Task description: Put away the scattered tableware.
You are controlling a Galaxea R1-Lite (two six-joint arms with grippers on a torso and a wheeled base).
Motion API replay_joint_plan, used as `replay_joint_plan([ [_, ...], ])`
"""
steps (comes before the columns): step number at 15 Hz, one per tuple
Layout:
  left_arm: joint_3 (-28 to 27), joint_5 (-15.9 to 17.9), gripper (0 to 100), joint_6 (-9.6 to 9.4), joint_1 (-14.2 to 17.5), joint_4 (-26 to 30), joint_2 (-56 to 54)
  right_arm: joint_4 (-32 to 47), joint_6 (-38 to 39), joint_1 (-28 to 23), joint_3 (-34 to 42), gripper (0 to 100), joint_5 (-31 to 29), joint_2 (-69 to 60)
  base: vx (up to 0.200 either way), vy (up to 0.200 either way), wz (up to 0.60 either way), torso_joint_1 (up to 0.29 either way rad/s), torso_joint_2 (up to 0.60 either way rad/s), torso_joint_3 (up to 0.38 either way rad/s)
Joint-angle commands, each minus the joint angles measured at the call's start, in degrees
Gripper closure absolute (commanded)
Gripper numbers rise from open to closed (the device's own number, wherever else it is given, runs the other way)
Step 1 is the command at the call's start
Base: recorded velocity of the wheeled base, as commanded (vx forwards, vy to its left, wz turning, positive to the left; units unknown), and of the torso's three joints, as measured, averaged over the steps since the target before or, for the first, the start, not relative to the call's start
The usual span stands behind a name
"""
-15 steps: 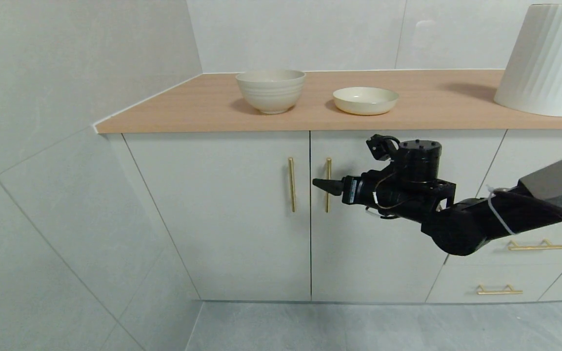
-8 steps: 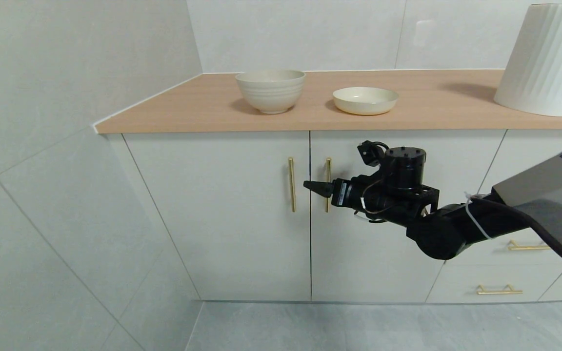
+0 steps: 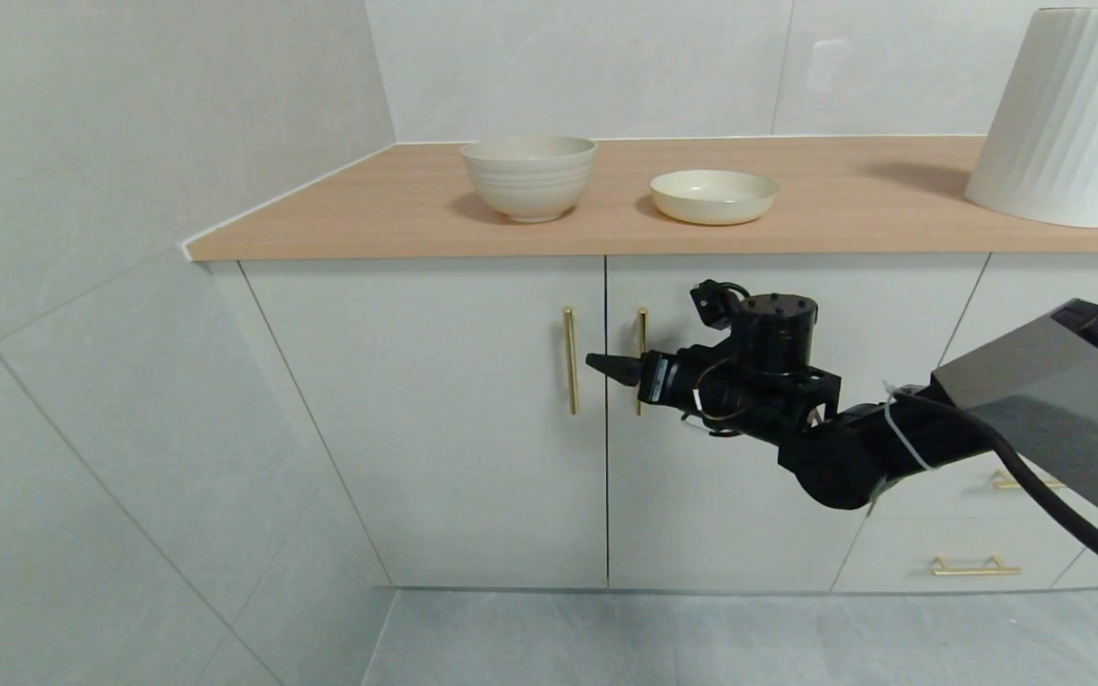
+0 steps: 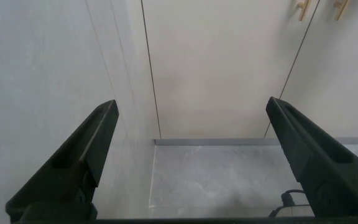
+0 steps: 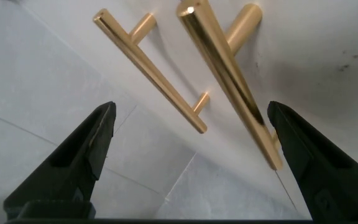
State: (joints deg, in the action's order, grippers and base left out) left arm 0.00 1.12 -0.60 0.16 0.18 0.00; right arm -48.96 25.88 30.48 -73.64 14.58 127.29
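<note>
Two cream dishes sit on the wooden table (image 3: 368,224), in the upper middle of the head view: a deep bowl (image 3: 528,176) and, apart to its right, a shallow dish (image 3: 714,195). Both look like glazed ceramic, so probably stiff, smooth, fairly heavy and breakable; the rim seems the best place to hold. Below, the right gripper (image 3: 606,365) hangs just beside a gold cupboard handle (image 3: 641,329), fingers spread. The left gripper (image 4: 191,130) faces the cupboard, fingers spread wide.
</note>
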Motion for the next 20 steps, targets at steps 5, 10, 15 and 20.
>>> replay_joint_plan([
  [5, 0.0, 0.0, 0, -0.02, 0.0, 0.0, 0.0, -1.1, 1.5, 1.1, -0.6, 0, 0.0, 1.0, 0.000, 0.000, 0.00, 0.000, 0.00, 0.000],
  [10, 0.0, 0.0, 0, -0.02, 0.0, 0.0, 0.0, -1.2, 3.5, 1.2, 0.1, 0, 0.4, 0.1, 0.000, 0.000, 0.00, 0.000, 0.00, 0.000],
  [15, 0.0, 0.0, 0, -0.02, 0.0, 0.0, 0.0, -1.1, 4.4, 1.1, 5.6, 0, 6.0, -4.3, 0.000, 0.000, 0.00, 0.000, 0.00, 0.000],
  [20, 0.0, 0.0, 0, -0.02, 0.0, 0.0, 0.0, -1.1, 5.0, -1.5, 17.1, 0, 22.2, -14.4, 0.000, 0.000, 0.00, 0.000, 0.00, 0.000],
])
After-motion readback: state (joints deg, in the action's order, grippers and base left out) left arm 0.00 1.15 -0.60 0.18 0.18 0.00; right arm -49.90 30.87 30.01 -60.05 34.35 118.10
